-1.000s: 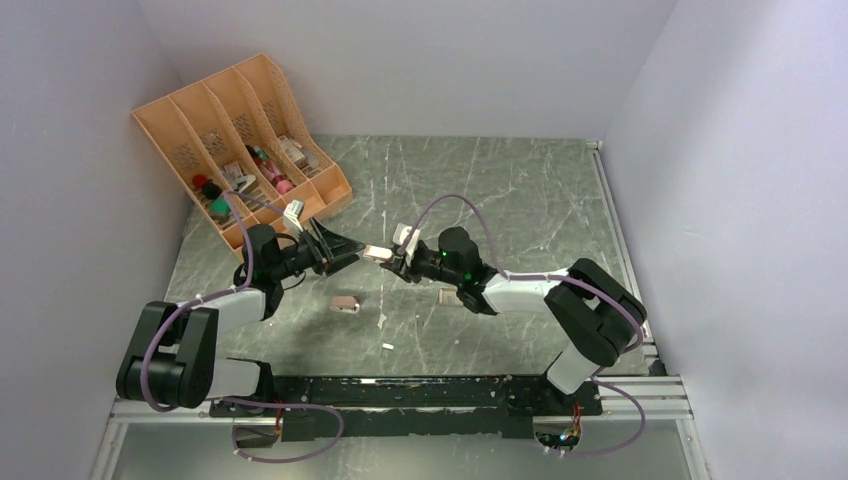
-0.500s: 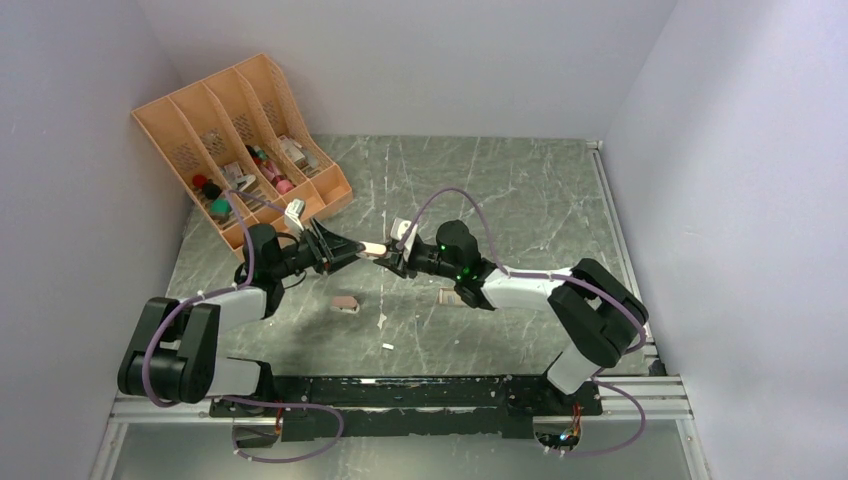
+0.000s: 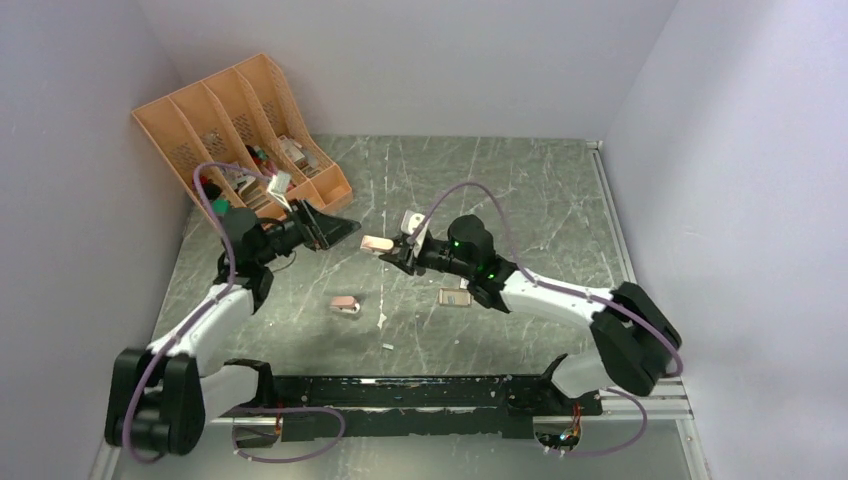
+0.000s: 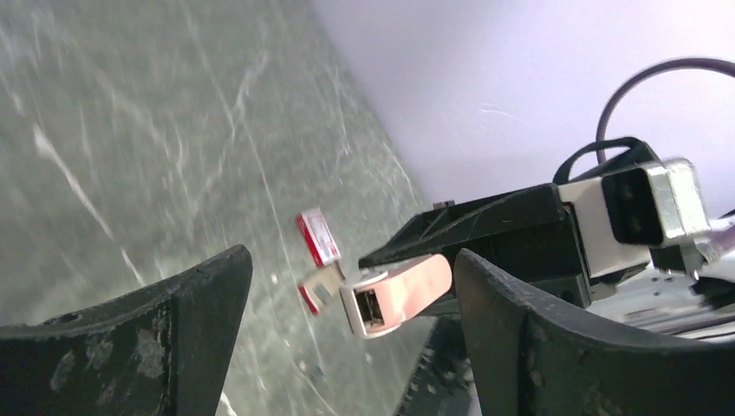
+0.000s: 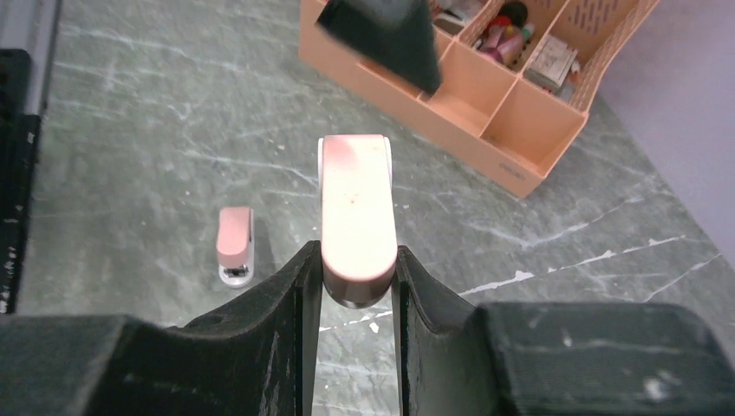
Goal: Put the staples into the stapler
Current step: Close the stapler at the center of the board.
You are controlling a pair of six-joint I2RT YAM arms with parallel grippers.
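Stapler [image 3: 377,245] clamped in right fingers [image 5: 290,312], spare stapler [image 3: 345,304] and organizer [image 3: 331,188] nearby.

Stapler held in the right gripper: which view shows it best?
Right wrist: the stapler fills the centre, clamped in the right gripper. Left wrist shows only its front end; top external shows it small.

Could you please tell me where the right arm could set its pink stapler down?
The table is bare at far right, between the right arm and back wall. Crowded middle: second stapler, staple box, loose staples. An organizer fills the far left.
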